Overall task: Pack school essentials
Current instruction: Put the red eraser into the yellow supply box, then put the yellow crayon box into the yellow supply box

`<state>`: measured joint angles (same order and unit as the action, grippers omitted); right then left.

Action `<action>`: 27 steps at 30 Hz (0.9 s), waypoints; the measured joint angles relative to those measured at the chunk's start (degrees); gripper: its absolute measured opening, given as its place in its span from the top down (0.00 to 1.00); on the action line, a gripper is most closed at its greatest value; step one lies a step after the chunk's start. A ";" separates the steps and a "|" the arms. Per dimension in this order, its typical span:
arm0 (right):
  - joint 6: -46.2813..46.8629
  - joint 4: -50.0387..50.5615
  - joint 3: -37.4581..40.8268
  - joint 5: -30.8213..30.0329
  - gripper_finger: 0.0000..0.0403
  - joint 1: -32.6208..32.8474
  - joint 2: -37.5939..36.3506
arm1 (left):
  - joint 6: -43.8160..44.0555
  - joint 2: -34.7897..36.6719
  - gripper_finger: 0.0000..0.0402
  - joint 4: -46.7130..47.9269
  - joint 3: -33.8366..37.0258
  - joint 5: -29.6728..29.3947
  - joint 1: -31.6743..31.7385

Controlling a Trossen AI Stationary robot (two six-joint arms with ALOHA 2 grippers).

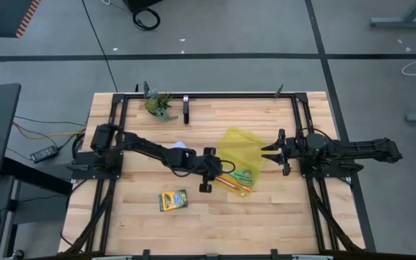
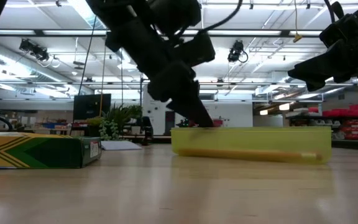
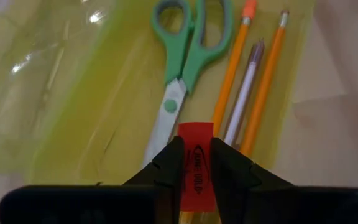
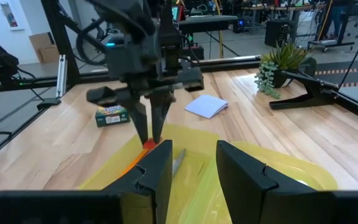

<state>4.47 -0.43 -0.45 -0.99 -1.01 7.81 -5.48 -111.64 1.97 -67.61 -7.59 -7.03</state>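
Left pincer: clamped on a small red flat eraser-like piece with dark print, low over the open end of the pouch.
Large translucent yellow pouch: flat on the wooden counter, middle right.
Inside or on the pouch: green-handled scissors and thin orange pencils side by side, with a pale thin pen or pencil between them; cannot tell from the wrist view if fully under the plastic.
Right pincer: fingers apart, empty, just beside the far edge of the pouch, not touching it as far as visible.
Yellow-green crayon box: not packed, alone on the counter, well apart from the pouch.
Small white-and-blue square pad: not packed, beside the left arm.
Green leafy figure: at the back rail, not part of the job.
Risk: red piece let go too high, landing on top of the plastic instead of inside.
Risk: pouch not held, so sliding or closing under a push from the left fingers.
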 joint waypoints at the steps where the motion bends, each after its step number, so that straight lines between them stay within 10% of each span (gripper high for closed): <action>1: 0.00 -0.06 0.00 0.02 0.67 0.02 0.00 | -0.14 -0.12 0.82 0.60 0.02 -0.01 0.00; 27: -0.01 -0.14 0.00 0.00 0.67 0.02 0.07 | -2.77 2.63 0.53 3.46 0.01 -3.86 -0.28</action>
<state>4.46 -0.57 -0.45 -0.99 -0.99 7.88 -8.25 -109.01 5.43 -67.61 -11.44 -7.31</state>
